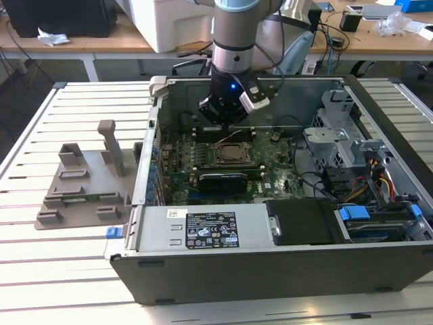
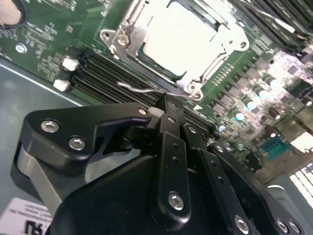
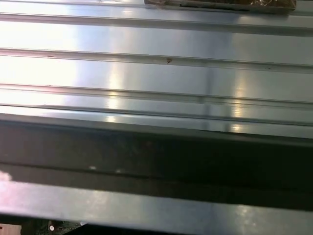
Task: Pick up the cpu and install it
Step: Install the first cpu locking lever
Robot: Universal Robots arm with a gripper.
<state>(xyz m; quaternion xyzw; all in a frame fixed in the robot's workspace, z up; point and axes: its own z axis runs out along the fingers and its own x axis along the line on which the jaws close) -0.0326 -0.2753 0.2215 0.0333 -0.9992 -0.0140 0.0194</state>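
Hovering beside the socket (image 2: 181, 46), the claw (image 2: 168, 105) looked pinched shut, apparently empty.
The cpu (image 2: 178, 39) lay seated: light, stiff, fragile; best held by its edges.

The silver-grey cylindrical arm (image 1: 233, 30) carries a pale blue ring at its top and a black wrist block with a small blue light and a white-and-black camera box at its side. In the second wrist view the matte black metal gripper (image 2: 168, 110) has curved link arms, a slim centre bar with small holes, and shiny silver screw heads.
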